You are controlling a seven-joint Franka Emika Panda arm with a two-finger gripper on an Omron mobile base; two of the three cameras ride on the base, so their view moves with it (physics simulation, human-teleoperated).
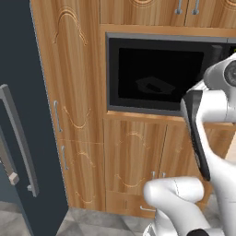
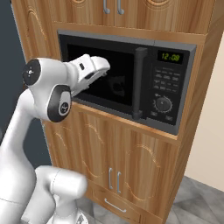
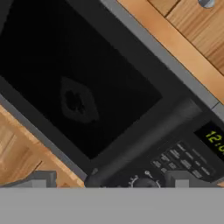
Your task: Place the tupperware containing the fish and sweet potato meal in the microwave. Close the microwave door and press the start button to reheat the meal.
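Pincer (image 3: 109, 180) jaws spread wide, nothing between them; from the hand view I see one grey fingertip low at each side, with the microwave front between them. From the right base view I have the hand (image 2: 94, 68) raised in front of the left part of the microwave door (image 2: 103, 74), near the glass; I cannot tell whether it touches.

Microwave (image 1: 161, 73) sits built into the wooden cabinet wall, door shut flush. Black window takes up most of the door. Thick dark vertical bar handle (image 2: 139, 83) stands at the door's right edge, just beside the control panel (image 2: 167, 85).

Tupperware (image 1: 154, 86) is inside the cavity: I make it out as a faint low angular outline through the dark glass, roughly mid-window. Same dim shape shows in the hand view (image 3: 78, 101). Contents too dark to read.

Control panel: green clock digits (image 2: 170, 56) at top, rows of small buttons under them, round dial (image 2: 163, 104) below.

Tall dark blue-grey door with long grey handle (image 1: 18, 138) stands at the left of the cabinet.
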